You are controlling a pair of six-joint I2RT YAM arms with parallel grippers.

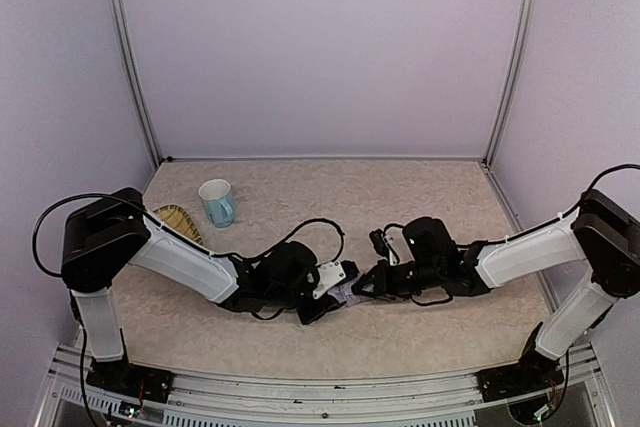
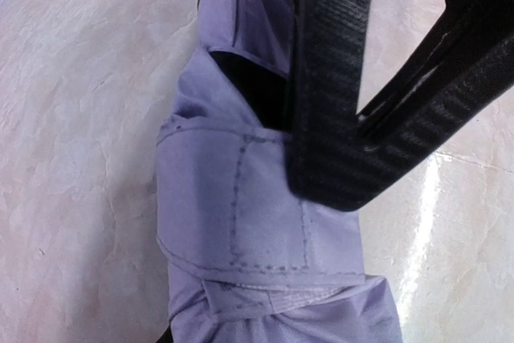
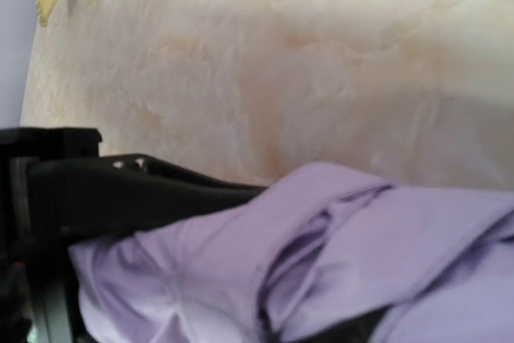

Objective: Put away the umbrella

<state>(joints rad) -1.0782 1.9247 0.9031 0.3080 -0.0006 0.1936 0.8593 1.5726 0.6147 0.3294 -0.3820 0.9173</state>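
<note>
Logging from the left gripper (image 1: 336, 287) outward: it sits low over the table (image 1: 420, 197), tip to tip with the right gripper (image 1: 368, 285). The umbrella (image 1: 347, 295) lies directly between them, and from above only a small lavender patch of it shows.

Left wrist view: one carbon-patterned finger (image 2: 329, 78) lies across the umbrella's pale fabric. The second finger is out of frame, so I cannot tell whether this gripper is clamped or released. Just beside the finger is a stitched strap (image 2: 241, 206), wrapped flat around the bundle. Above the strap is a dark gap between the folds.

Right wrist view: a black finger bar (image 3: 152, 194) runs along the left side with bunched lavender cloth pressed up against it. The cloth fills the lower frame. The opposing finger is hidden, so I cannot tell this gripper's state either.

Further out, past the left gripper toward the left arm's elbow, a pale blue mug (image 1: 217, 202) stands upright. Next to it is a yellow woven piece (image 1: 180, 219), partly tucked behind the left forearm, and its edge also shows in the far corner of the right wrist view. Both are well apart from the umbrella.
</note>
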